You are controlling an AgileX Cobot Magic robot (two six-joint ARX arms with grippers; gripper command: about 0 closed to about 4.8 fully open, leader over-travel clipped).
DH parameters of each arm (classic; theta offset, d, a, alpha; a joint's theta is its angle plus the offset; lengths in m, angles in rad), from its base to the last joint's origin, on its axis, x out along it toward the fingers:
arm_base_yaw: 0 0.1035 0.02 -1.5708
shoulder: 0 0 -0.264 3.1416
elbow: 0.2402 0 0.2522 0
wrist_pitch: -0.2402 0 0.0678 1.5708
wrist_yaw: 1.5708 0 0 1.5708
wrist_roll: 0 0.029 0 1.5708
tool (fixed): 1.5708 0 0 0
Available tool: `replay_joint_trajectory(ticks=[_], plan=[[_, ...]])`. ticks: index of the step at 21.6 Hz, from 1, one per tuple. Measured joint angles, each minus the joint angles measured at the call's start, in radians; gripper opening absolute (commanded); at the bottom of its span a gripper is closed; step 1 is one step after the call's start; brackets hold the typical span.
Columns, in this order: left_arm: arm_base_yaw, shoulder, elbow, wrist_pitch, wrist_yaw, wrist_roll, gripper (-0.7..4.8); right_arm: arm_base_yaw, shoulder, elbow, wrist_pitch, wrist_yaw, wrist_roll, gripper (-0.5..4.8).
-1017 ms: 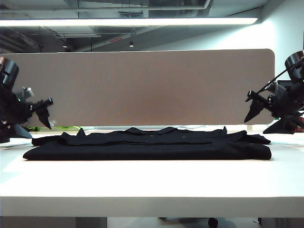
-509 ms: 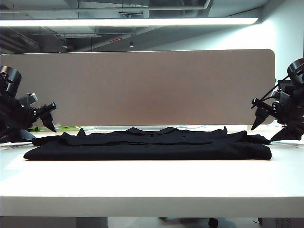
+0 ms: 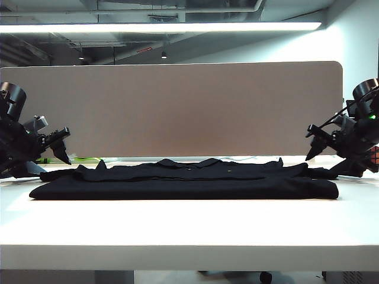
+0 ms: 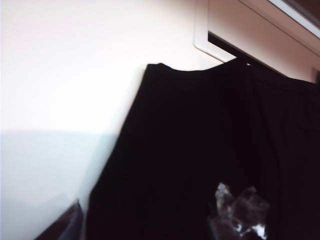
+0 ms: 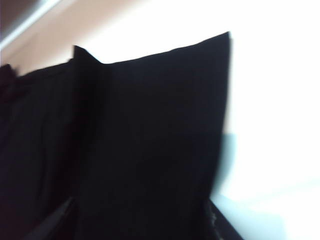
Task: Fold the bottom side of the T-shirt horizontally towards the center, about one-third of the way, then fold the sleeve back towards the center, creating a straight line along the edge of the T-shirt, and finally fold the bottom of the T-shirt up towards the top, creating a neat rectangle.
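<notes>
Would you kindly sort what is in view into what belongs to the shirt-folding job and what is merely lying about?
Belongs to the job:
- T-shirt, lying flat on the table
- left end effector, open, above the shirt's left end
- right end effector, open, above its right end

Lying about:
- green item behind the shirt
- beige partition

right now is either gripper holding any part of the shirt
Nothing is held. The left gripper and right gripper hang open above the ends of the T-shirt, clear of it.
</notes>
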Motion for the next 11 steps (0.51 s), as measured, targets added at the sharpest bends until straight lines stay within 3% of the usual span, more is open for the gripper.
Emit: replay_joint_trajectory(ticks=[2, 4, 6, 7, 9, 11], plan=[[0.000, 0.001, 0.000, -0.001, 0.013, 0.000, 3.08, 0.007, 0.002, 0.000, 0.008, 0.005, 0.010, 3.31], [0.000, 0.001, 0.000, -0.003, 0.029, 0.000, 2.83, 0.008, 0.003, 0.000, 0.008, 0.002, 0.014, 2.89], [0.000, 0.002, 0.000, -0.016, 0.061, 0.004, 2.00, 0.006, 0.005, -0.001, 0.006, 0.002, 0.018, 1.92], [0.000, 0.002, 0.000, -0.030, 0.080, 0.008, 1.98, 0.006, 0.006, -0.002, 0.000, 0.002, 0.020, 1.62], [0.000, 0.003, 0.000, -0.037, 0.102, 0.011, 1.37, 0.006, 0.007, -0.002, -0.011, -0.008, 0.022, 0.50], [0.000, 0.003, -0.001, -0.051, 0.113, 0.011, 1.08, 0.006, 0.010, -0.003, -0.018, -0.019, 0.011, 0.14]])
